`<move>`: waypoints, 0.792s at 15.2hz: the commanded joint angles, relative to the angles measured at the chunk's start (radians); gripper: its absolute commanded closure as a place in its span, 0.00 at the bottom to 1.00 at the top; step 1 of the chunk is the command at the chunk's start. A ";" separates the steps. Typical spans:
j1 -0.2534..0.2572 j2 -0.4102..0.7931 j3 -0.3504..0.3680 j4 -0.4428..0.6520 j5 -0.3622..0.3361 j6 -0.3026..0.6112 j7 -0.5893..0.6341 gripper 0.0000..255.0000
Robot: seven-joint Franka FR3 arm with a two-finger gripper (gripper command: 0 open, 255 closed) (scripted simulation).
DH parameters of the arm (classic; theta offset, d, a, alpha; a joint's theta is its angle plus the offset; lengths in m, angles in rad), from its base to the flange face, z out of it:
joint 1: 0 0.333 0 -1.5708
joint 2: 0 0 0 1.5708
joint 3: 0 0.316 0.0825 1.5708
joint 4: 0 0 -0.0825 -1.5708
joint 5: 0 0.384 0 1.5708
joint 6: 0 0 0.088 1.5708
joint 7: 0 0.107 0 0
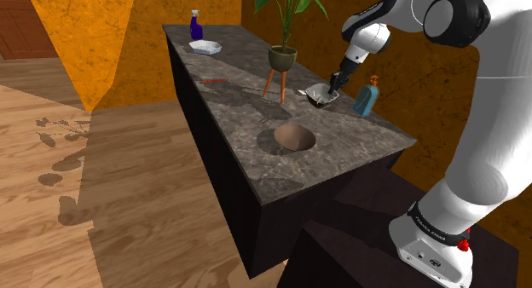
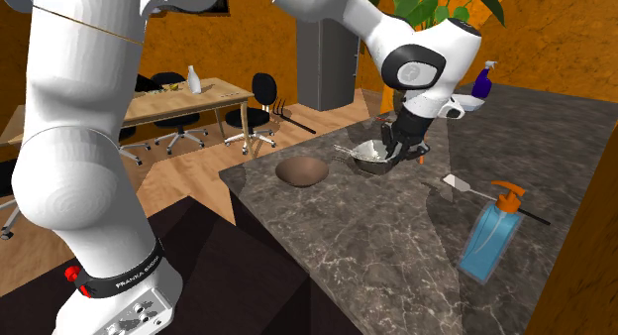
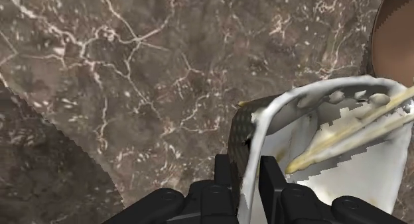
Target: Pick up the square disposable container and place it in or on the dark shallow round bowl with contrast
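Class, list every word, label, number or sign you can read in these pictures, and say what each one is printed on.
"FRANKA EMIKA": white letters on the black band around the arm's base, second exterior view.
Shoulder view: the same lettering is too small to read.
Blue pump bottle and purple spray bottle: no legible label.

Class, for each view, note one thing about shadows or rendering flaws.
Shoulder view: leaf shadows dapple the wooden floor; second exterior view: broad shadow crosses the counter near the gripper; wrist view: the container's white wall has jagged, stair-stepped edges.
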 commanded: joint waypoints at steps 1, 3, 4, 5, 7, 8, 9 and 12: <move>0.022 -0.035 0.000 -0.041 -0.009 0.015 0.016 1.00; 0.061 -0.092 0.003 -0.122 -0.020 0.055 0.044 1.00; 0.080 -0.120 0.006 -0.160 -0.026 0.074 0.059 1.00; 0.099 -0.146 0.009 -0.197 -0.033 0.093 0.075 1.00; 0.134 -0.198 0.018 -0.266 -0.045 0.130 0.111 1.00; 0.151 -0.223 0.023 -0.299 -0.051 0.147 0.129 1.00; 0.168 -0.247 0.029 -0.331 -0.057 0.164 0.149 1.00; 0.215 -0.316 0.050 -0.419 -0.075 0.214 0.212 1.00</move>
